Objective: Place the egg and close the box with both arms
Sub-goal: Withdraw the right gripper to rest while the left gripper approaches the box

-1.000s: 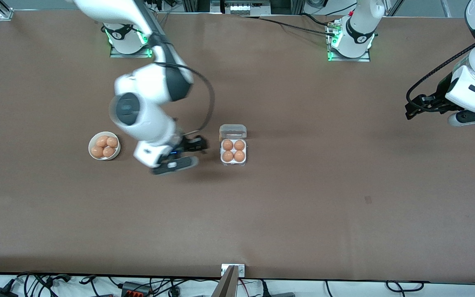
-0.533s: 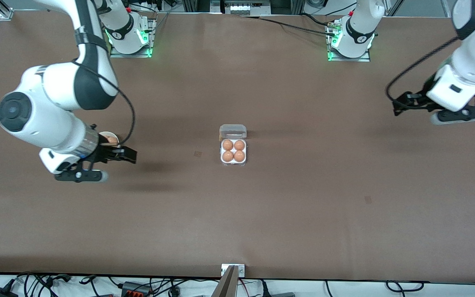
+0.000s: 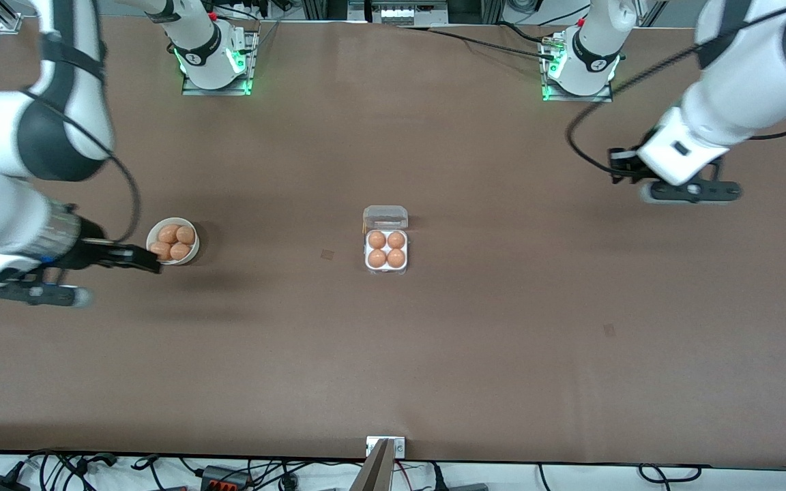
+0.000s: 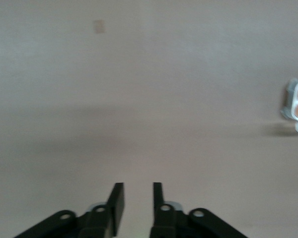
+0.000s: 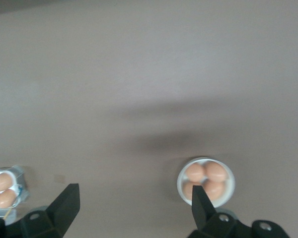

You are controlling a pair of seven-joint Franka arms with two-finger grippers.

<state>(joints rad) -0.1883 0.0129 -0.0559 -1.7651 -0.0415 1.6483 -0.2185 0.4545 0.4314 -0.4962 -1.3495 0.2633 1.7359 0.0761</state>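
Brown bench centre holds the full clear-plastic four-cell egg box (image 3: 386,249), lid up; right gripper (image 5: 134,201) spread wide, left gripper (image 4: 138,202) narrowly parted, both empty, should approach the lid slowly.

The box (image 3: 386,249), a small clear-plastic carton, sits mid-desk with its hinged lid (image 3: 385,217) open and folded back toward the robots' bases, all four round cells filled with smooth orange-brown eggs (image 3: 387,249) lying in a square.
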